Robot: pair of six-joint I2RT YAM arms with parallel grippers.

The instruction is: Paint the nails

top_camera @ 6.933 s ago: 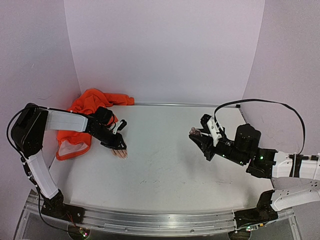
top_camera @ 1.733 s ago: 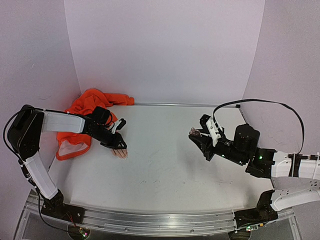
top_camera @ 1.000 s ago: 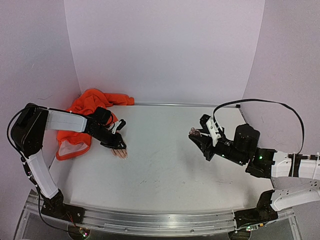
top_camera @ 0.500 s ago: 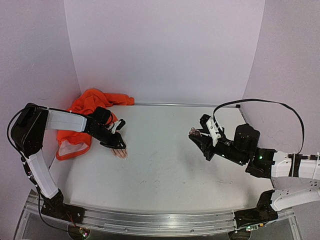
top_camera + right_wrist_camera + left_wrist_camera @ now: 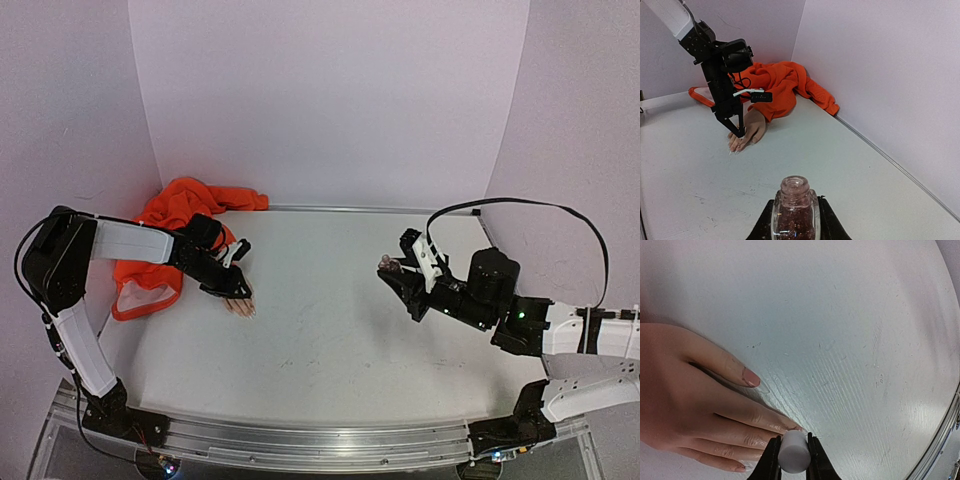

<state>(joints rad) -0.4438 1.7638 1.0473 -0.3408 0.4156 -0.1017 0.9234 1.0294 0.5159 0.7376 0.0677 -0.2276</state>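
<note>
While the mannequin hand (image 5: 238,306) lies palm down on the table (image 5: 330,335), its fingers pointing away from the orange sleeve (image 5: 178,212) bunched behind its wrist, the left gripper (image 5: 793,457) stands directly over its fingertips, jaws closed on a small pale cap (image 5: 792,450). In the left wrist view the cap sits pinched between the two dark fingers, just above the end of one of the middle fingers. Whether anything under the cap touches that finger cannot be told, since the cap hides it. The nails (image 5: 751,378) are at the tips of the mannequin hand's fingers, beneath and just beside the left gripper. One on a finger set apart from the rest shows pink and glossy, while the others are partly hidden or too small to judge. Well apart from the mannequin hand, across the table on its fingertip side, the right gripper (image 5: 393,272) is clamped around a small glass bottle (image 5: 794,212). The bottle is upright with its neck open at the top, and it holds a reddish, glittery fill. In the right wrist view the left arm stands steeply over the mannequin hand, and the sleeve is heaped against the wall (image 5: 865,75) behind it.
</note>
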